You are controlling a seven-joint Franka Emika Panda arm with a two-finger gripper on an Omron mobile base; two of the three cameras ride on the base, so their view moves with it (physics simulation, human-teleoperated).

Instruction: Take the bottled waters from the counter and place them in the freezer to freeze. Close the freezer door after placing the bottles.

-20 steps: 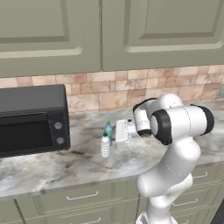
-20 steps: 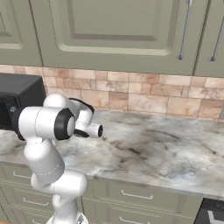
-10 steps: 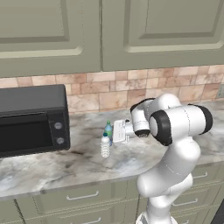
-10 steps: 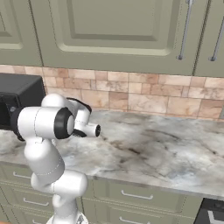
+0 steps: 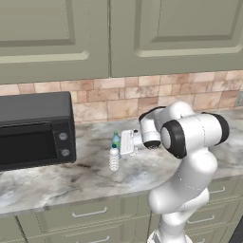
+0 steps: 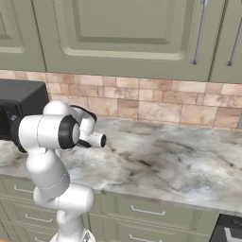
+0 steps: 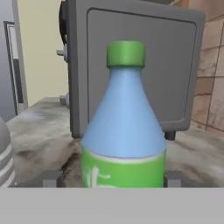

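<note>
Two bottles stand on the worktop (image 5: 85,178), just right of the black oven (image 5: 35,130), which serves as the landmark here. From the left base camera the blue bottle (image 5: 116,139) is mostly hidden: just its green cap and shoulder show behind the ribbed clear bottle (image 5: 114,159), which stands in front of it, nearer the worktop's edge. The jaws (image 5: 124,144) sit at the blue bottle's right side, but their white body covers the fingers, so contact cannot be judged there. From the right base camera the arm's own bulk hides both bottles and the jaws. The hand camera shows the blue bottle (image 7: 124,127) upright and close, between the two dark fingertips (image 7: 51,178), its base cut off by the lower edge; the tips stand just beside its label, and I cannot tell whether they clamp it or are still apart. The ribbed bottle (image 7: 5,157) is cropped at the left edge, with the oven's grey side behind.

Against the earlier pictures, the ribbed bottle and oven stand as before, the blue bottle slightly further left; the arm has barely shifted.
</note>
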